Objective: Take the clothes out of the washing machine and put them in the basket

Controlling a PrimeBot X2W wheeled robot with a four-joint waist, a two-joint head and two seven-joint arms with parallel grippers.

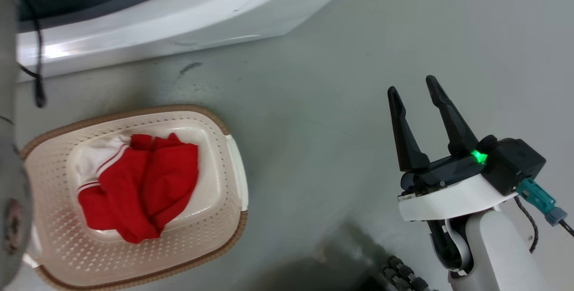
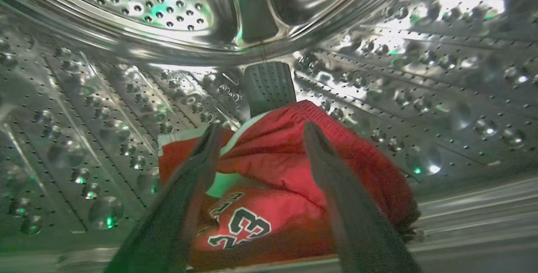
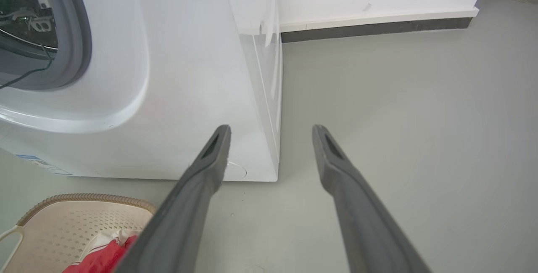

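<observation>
Inside the washing machine's steel drum (image 2: 105,109) lies a red garment (image 2: 277,159) with white trim and a dark "23". My left gripper (image 2: 261,126) is open, one finger on each side of the garment's top fold; I cannot tell whether they touch it. Another red and white piece of clothes (image 1: 148,183) lies crumpled in the cream basket (image 1: 58,237) on the floor in front of the washing machine (image 1: 179,17). My right gripper (image 1: 412,84) hangs open and empty over bare floor, well to the right of the basket.
My left forearm (image 1: 9,170) runs up the left edge of the head view, with a black cable (image 1: 38,58) hanging off it. In the right wrist view the washing machine (image 3: 189,75) stands ahead to the left, with a wall and dark skirting (image 3: 378,29) behind.
</observation>
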